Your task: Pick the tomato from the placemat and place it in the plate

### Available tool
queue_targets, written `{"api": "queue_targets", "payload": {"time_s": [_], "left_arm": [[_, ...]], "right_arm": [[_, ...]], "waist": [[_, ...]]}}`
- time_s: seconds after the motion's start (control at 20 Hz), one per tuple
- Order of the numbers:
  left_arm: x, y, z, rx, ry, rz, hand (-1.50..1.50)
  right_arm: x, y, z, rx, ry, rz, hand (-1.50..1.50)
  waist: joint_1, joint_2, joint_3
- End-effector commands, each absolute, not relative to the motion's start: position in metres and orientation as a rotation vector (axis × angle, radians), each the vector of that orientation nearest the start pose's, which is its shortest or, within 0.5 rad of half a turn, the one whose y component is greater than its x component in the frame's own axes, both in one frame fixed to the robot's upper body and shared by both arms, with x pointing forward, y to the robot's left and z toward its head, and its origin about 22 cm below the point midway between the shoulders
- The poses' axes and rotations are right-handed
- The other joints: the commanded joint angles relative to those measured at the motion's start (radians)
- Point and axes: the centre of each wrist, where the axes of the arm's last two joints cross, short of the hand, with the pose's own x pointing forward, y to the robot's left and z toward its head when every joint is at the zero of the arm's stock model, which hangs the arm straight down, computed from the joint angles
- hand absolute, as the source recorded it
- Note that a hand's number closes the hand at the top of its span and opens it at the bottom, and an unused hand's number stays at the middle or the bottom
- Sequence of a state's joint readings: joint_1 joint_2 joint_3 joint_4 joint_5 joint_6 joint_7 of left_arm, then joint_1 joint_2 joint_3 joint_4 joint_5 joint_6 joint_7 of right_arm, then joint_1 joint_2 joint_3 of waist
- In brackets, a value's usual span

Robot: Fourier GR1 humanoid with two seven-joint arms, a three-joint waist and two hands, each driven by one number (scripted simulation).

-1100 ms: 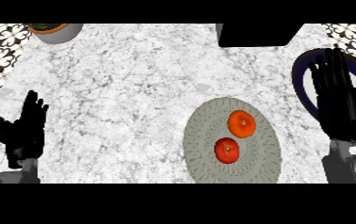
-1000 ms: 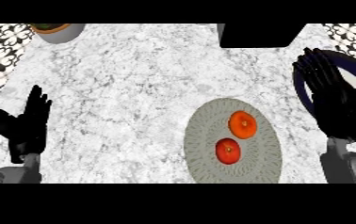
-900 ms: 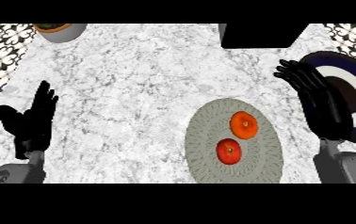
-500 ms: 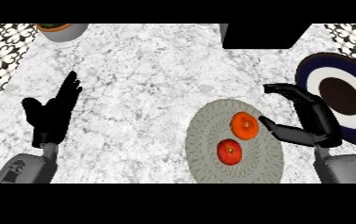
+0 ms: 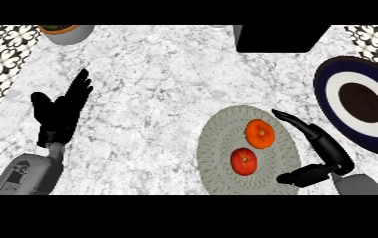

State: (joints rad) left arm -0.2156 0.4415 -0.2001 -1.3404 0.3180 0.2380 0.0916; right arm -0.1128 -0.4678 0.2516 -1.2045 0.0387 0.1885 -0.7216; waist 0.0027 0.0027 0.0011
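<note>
Marbled white bench top fills the view, steep look down. Grey round placemat (image 5: 221,157) sits right of centre with two fruits on it — a redder tomato (image 5: 244,161) toward the near side and an orange-toned fruit (image 5: 259,133) just beyond it, the two close but apart. Tomato not yet touched, resting on the mat.

Right hand (image 5: 319,152) is at the mat's right edge, fingers (image 5: 292,120) arched over the mat toward the orange fruit and thumb (image 5: 295,176) hooked in low near the mat's near-right rim — spread wide, holding nothing, no contact with either fruit that I can see. Step in hand: approach for the grasp, pick not yet made.

Plate (image 5: 336,89), dark blue rim, white ring, dark centre, lies just right of the mat, partly cut by the view's edge, nothing on it.

Next move, as I judge it: hand needs to shift inward and nearer so fingers and thumb bracket the tomato, not the orange fruit beside it, then close, lift, carry a short way right to the plate. Risk is nudging or grabbing the wrong fruit, since they sit close.

Left hand (image 5: 60,109) at the view's left, fingers up and straight, resting.
</note>
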Motion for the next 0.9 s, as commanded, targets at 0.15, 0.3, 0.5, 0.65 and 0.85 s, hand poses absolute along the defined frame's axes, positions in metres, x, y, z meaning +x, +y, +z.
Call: {"api": "queue_targets", "payload": {"time_s": [0.15,0.3,0.5,0.65,0.85], "left_arm": [[0.284,0.297,0.02,0.167,-1.417,-0.077,0.0],[0.284,0.298,0.005,0.179,-1.421,-0.081,0.0],[0.286,0.301,0.013,0.177,-1.411,-0.076,0.0],[0.287,0.281,0.025,0.172,-1.421,-0.083,0.0],[0.285,0.272,0.012,0.182,-1.398,-0.071,0.0]], "right_arm": [[0.255,-0.315,-0.031,0.053,-1.784,0.944,-1.5],[0.255,-0.324,-0.017,0.049,-1.72,1.014,-1.5],[0.245,-0.282,-0.005,0.024,-1.624,1.114,-1.5],[0.251,-0.277,0.001,-0.003,-1.567,1.197,-1.5],[0.253,-0.271,0.005,-0.133,-1.52,1.297,-1.5]], "waist": [[-0.003,-0.003,-0.001],[-0.005,-0.003,-0.001],[-0.008,-0.004,-0.002],[-0.005,-0.004,-0.001],[-0.004,-0.004,-0.001]]}}
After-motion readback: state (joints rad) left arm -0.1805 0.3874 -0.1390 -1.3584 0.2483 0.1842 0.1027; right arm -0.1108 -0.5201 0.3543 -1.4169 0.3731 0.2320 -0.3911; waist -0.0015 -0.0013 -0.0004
